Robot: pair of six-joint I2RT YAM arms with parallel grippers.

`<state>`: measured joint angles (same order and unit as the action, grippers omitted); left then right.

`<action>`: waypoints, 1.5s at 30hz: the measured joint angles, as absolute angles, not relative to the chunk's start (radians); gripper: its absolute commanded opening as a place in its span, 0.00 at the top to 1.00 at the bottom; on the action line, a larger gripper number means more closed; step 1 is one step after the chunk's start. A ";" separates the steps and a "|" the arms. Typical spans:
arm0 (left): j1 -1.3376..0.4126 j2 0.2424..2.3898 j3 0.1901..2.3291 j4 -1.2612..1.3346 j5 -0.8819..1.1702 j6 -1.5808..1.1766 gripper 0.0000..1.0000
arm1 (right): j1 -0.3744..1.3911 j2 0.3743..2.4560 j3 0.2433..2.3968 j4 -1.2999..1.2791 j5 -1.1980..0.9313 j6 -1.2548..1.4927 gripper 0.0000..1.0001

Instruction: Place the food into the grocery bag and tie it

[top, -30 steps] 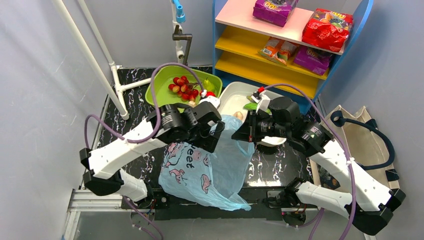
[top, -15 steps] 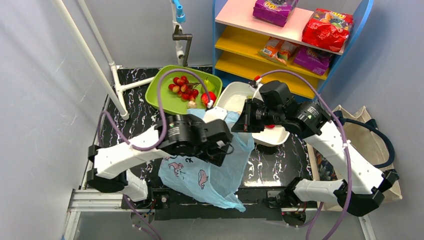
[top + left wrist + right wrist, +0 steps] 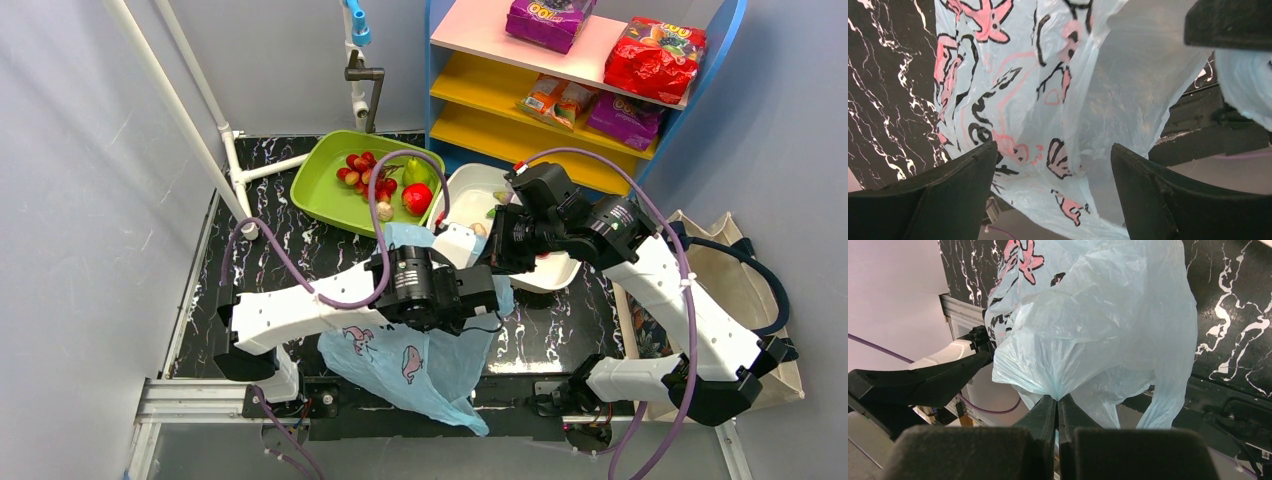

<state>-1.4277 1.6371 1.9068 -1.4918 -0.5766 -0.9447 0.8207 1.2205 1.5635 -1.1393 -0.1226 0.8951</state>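
The grocery bag point(image 3: 420, 365), thin light-blue plastic with pink cartoon prints, hangs crumpled over the table's near edge. My right gripper point(image 3: 1057, 399) is shut on a gathered pinch of its plastic and holds that part up; from above it sits at the bag's top right point(image 3: 500, 255). My left gripper point(image 3: 1053, 146) point(image 3: 480, 300) is open, its fingers spread wide above the printed plastic point(image 3: 1048, 90) without gripping it; in the top view it is beside the right gripper. The food, a cluster of red berries point(image 3: 362, 172) and a round red fruit point(image 3: 417, 198), lies in a green tray point(image 3: 330, 200).
A green pear point(image 3: 417, 170) shares the tray. A white tub point(image 3: 470, 185) stands behind the right gripper. A blue shelf with snack packets point(image 3: 560, 100) is at the back right, a beige tote point(image 3: 730, 280) at the right, and a white pipe frame point(image 3: 190, 120) at the left.
My left arm swung rightward and nearer across the bag, uncovering the tray's fruit, and its jaws widened then eased slightly. The right gripper stayed shut on the bag, shifting slightly right.
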 measured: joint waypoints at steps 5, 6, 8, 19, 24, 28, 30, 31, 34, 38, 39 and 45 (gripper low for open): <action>-1.446 1.683 1.921 -1.491 -0.622 -0.954 0.31 | 0.821 1.219 1.574 -1.177 -0.126 0.919 0.99; -1.447 1.687 1.917 -1.491 -0.628 -0.957 0.33 | 0.821 1.219 1.581 -1.185 -0.126 0.923 0.99; -1.449 1.688 1.904 -1.492 -0.637 -0.966 0.33 | 0.821 1.219 1.600 -1.203 -0.128 0.933 0.99; -1.449 1.686 1.811 -1.494 -0.691 -0.991 0.94 | 0.821 1.235 1.670 -1.261 -0.170 0.954 0.99; -1.437 1.671 1.801 -1.495 -0.707 -0.963 1.00 | 0.821 1.253 1.670 -1.262 -0.195 0.941 0.99; -1.389 1.630 1.774 -1.495 -0.684 -0.921 1.00 | 0.821 1.268 1.671 -1.232 -0.221 0.899 0.99; -1.355 1.595 1.756 -1.495 -0.659 -0.888 1.00 | 0.821 1.290 1.675 -1.208 -0.237 0.868 0.99; -1.335 1.570 1.744 -1.493 -0.639 -0.862 1.00 | 0.821 1.307 1.682 -1.200 -0.245 0.854 0.99; -1.277 1.483 1.719 -1.491 -0.585 -0.802 1.00 | 0.821 1.385 1.725 -1.162 -0.279 0.802 0.99; -1.206 1.380 1.714 -1.492 -0.542 -0.757 1.00 | 0.821 1.493 1.793 -1.108 -0.332 0.740 0.99; -1.194 1.362 1.715 -1.492 -0.539 -0.751 1.00 | 0.822 1.519 1.812 -1.095 -0.347 0.724 0.99; -1.168 1.336 1.699 -1.491 -0.538 -0.759 1.00 | 0.823 1.670 1.975 -1.084 -0.402 0.633 0.69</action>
